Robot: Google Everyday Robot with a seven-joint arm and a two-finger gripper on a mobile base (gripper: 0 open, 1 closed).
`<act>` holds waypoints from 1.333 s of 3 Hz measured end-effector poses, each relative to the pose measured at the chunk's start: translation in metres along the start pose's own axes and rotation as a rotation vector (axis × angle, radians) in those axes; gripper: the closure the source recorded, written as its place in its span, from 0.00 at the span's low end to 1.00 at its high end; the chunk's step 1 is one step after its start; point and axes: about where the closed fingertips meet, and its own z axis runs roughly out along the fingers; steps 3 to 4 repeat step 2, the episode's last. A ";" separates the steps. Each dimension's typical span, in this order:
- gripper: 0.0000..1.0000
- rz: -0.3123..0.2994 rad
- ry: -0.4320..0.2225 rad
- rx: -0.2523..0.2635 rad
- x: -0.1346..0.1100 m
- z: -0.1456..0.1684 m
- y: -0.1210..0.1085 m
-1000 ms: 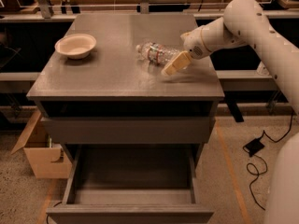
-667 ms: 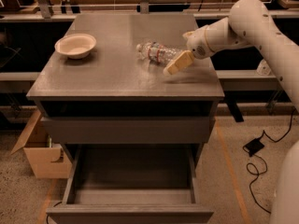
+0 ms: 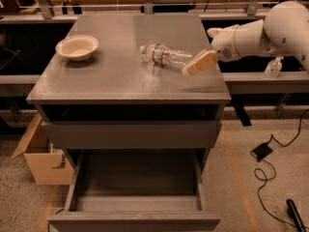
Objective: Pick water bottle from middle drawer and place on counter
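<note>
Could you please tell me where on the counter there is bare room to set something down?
The counter is bare along its whole front strip, between the front edge and the bowl and water bottle. The gap between bowl and bottle is free too. It is crowded at the right, where the gripper sits by the bottle's base.

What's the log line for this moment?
water bottle: lying on counter | claw: at bottle's base end | middle drawer: open
</note>
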 end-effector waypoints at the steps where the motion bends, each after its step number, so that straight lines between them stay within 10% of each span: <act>1: 0.00 0.011 -0.041 0.086 0.003 -0.042 -0.005; 4: 0.00 0.016 -0.039 0.092 0.006 -0.044 -0.007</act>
